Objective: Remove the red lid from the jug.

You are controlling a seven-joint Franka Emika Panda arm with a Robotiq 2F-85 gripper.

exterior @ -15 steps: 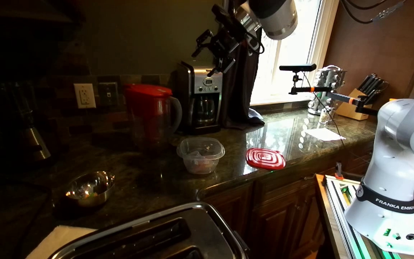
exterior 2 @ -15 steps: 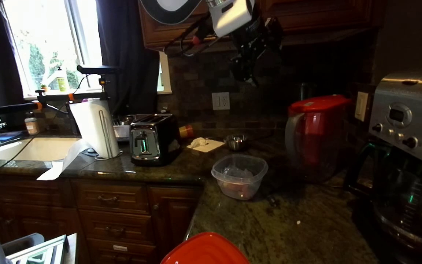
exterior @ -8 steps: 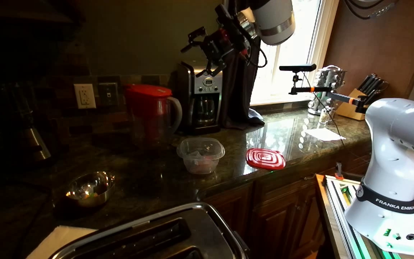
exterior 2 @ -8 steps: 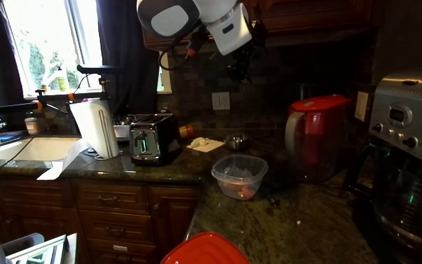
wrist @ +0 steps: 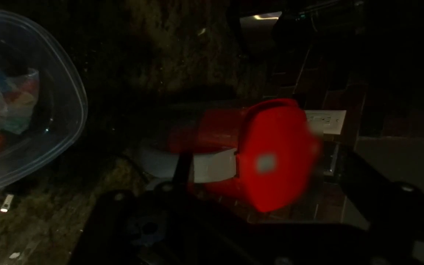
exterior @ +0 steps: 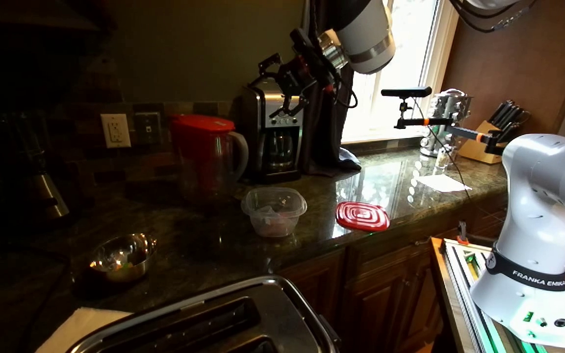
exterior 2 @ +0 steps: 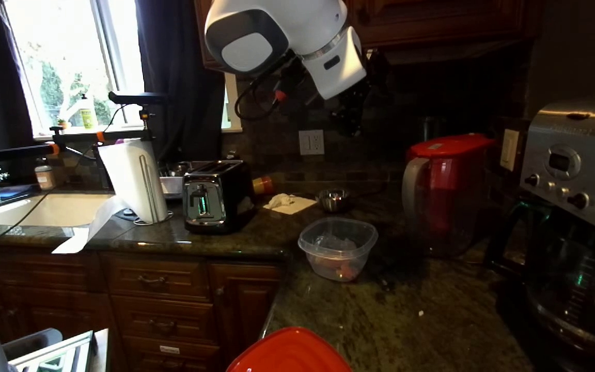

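The jug stands upright near the wall, reddish with a translucent lower body and a grey handle; it also shows in an exterior view and the wrist view. The red lid sits on its top, seen also in an exterior view and blurred in the wrist view. My gripper is open and empty, above and apart from the jug, in front of the coffee maker in that view. In the wrist view its dark fingers appear on either side of the lid. The gripper is dark in an exterior view.
The coffee maker stands beside the jug on its handle side. A clear plastic tub and a red-and-white spiral disc lie nearer the counter edge. A metal bowl and toaster are further along. A wall outlet is behind.
My gripper has tilted and moved lower in both exterior views, ending nearer the jug. It stays open. The jug and red lid have not moved.
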